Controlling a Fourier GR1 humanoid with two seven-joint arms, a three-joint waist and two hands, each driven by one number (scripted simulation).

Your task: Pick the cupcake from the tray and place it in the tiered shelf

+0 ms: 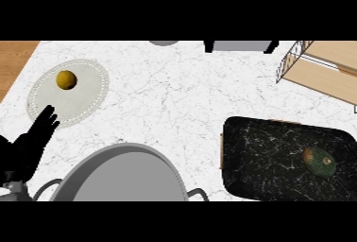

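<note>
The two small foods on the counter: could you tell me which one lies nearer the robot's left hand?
The yellow one on the pale plate, just above the left hand; the green-brown one sits on the dark tray far right.

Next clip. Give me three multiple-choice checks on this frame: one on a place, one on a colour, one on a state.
1. Where is the cupcake?
A. On the tray
B. On the plate
C. In the shelf

2. What colour is the tray?
A. White
B. Black
C. Wood brown

3. How is the left hand?
A. Shut on the cupcake
B. Open, holding nothing
C. Out of view

Answers:
1 A: the cupcake sits near the tray's right side, well apart from the shelf at top right and from the plate at left.
2 B: the tray is black with thin white veins.
3 B: the left hand shows at lower left with straight fingers reaching the plate's edge, nothing in them.
</note>
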